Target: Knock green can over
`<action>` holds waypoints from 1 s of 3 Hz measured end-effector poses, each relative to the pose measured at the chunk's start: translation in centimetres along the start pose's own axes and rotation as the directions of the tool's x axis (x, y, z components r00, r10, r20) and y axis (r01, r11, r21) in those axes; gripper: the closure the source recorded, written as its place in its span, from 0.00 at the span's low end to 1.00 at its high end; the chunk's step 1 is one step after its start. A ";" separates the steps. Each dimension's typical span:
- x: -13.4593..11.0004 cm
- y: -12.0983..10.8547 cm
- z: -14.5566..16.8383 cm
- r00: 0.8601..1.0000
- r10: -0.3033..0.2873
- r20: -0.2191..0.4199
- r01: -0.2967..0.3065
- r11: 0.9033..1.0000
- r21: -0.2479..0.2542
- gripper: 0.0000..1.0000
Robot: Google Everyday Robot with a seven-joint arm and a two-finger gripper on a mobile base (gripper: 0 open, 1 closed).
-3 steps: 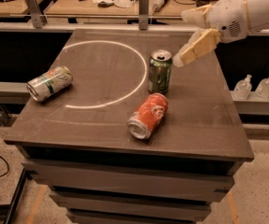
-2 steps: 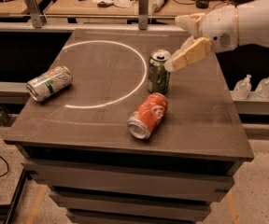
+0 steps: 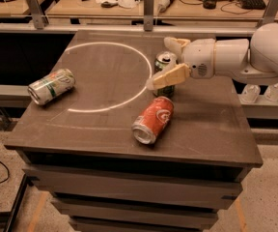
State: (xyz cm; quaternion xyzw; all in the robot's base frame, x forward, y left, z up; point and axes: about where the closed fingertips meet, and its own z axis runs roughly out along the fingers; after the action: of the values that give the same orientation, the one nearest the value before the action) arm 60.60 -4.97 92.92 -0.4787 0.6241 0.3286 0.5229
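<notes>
Upright on the worktop (image 3: 105, 124) stands the green can (image 3: 164, 62), orange can (image 3: 153, 120) lying just before it. End effector (image 3: 159, 63) hangs spread wide, fingers (image 3: 170, 76) flanking the green can, placed, I'd say, to sweep it sideways.

no word, brand or number can be read anywhere. the orange can (image 3: 153, 120) shows only a white swirl mark, the pale can (image 3: 51, 86) only green and orange patches, and any lettering on the green can (image 3: 166, 58) cannot be made out. the gripper (image 3: 159, 63) is at the green can, fingers spread, one in front and one behind.
</notes>
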 end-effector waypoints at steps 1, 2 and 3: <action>1.4 -0.4 1.4 0.996 0.069 0.050 -0.070 0.998 0.006 0.00; 1.4 -0.4 1.4 0.996 0.069 0.050 -0.070 0.998 0.006 0.00; 0.9 -0.7 1.3 0.996 0.063 0.065 -0.063 0.998 0.001 0.00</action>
State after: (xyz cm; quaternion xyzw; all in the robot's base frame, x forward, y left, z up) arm 61.69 -4.28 91.83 -0.4469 0.6219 0.3596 0.5330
